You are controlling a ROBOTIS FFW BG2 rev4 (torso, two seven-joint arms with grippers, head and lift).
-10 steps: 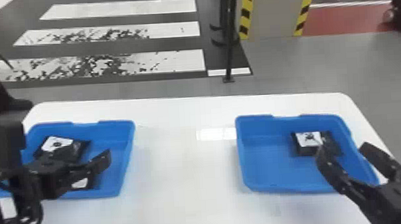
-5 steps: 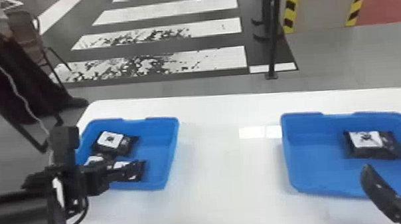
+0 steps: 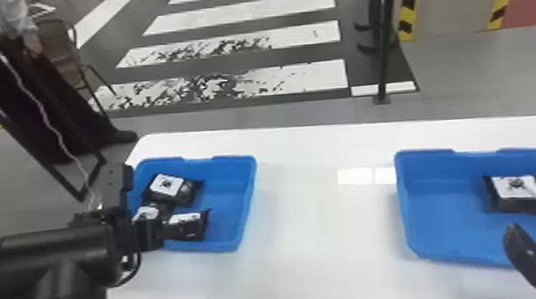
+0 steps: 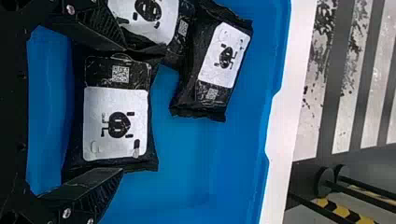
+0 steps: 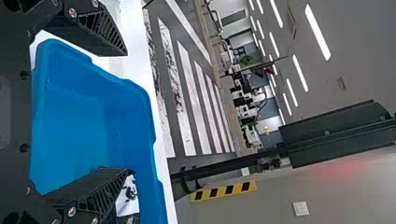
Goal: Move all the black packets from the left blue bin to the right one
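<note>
3 crinkled packets [image 4: 116,122] in left bin [image 4: 205,158]

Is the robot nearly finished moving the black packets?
Not nearly, it seems. One black packet already lies in the right bin. Nothing looks held: the left gripper is open at another packet. Three are left in the left bin, including that one.
</note>
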